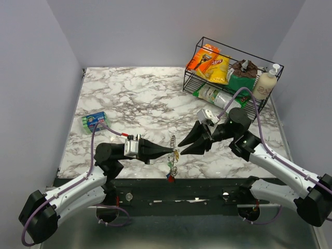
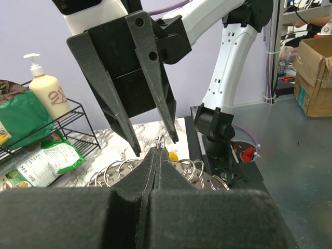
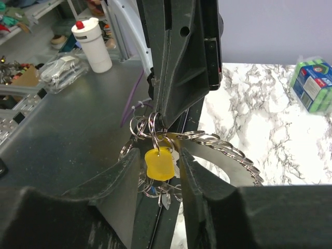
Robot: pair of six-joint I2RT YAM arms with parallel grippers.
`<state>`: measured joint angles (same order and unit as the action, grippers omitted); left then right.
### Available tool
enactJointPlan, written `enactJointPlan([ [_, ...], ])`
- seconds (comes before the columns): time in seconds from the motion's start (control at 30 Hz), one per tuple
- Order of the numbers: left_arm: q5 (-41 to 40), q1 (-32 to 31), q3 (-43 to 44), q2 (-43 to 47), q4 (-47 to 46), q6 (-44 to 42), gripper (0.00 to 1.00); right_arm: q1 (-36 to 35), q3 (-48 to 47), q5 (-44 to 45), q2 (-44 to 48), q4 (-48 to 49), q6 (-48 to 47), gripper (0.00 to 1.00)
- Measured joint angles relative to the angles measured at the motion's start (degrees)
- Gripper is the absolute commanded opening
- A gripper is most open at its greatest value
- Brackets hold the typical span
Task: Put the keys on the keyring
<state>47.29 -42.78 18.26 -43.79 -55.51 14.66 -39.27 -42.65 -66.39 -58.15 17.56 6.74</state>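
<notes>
Black matte fingers of the left gripper (image 2: 157,154), wedge-shaped and pressed flat together, pinch the keyring (image 3: 228,150) at their very tips. It is a thin silvery loop with a beaded, coiled look that runs above and below those tips in the top view, over the near edge of the marble-patterned table (image 1: 129,98). Facing them tip to tip, the right gripper (image 1: 180,149) has its two tapered black fingers parted, one on either side of the yellow key (image 3: 159,163), which hangs just beneath the left fingertips. Whether either finger touches the key cannot be told. Its head is smooth plastic, a rounded square, and the metal blade under it is mostly hidden. Counted: one large ring, a bunch of small split rings (image 3: 140,124) crowded at the pinch, too tangled to number, and one yellow key. Lower on the ring, below both grippers, the top view shows one green key (image 1: 169,165) and one red key (image 1: 169,178), each only a speck of colour.
</notes>
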Motion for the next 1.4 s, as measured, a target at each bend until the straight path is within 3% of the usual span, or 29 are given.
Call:
enactJointPlan([
  [0.2, 0.00, 0.00, 0.00, 0.00, -0.02, 0.00, 0.00, -0.07, -0.02, -0.61, -1.90, 0.28, 0.52, 0.27],
  [0.5, 0.00, 0.00, 0.00, -0.04, -0.04, 0.00, 0.00, -0.15, -0.02, -0.61, -2.03, 0.11, 0.46, 0.21],
  [0.73, 0.02, 0.00, 0.00, -0.24, -0.07, 0.02, 0.00, -0.15, -0.02, -0.79, -2.03, -0.02, 0.31, 0.01],
  [1.33, 0.02, 0.00, 0.00, -0.31, -0.09, 0.02, 0.00, -0.15, -0.02, -0.98, -3.17, -1.53, -1.03, 0.01],
  [1.4, 0.02, 0.00, 0.00, -0.31, -0.07, 0.00, 0.00, -0.15, -0.02, -0.98, -3.13, -2.01, -1.31, 0.13],
])
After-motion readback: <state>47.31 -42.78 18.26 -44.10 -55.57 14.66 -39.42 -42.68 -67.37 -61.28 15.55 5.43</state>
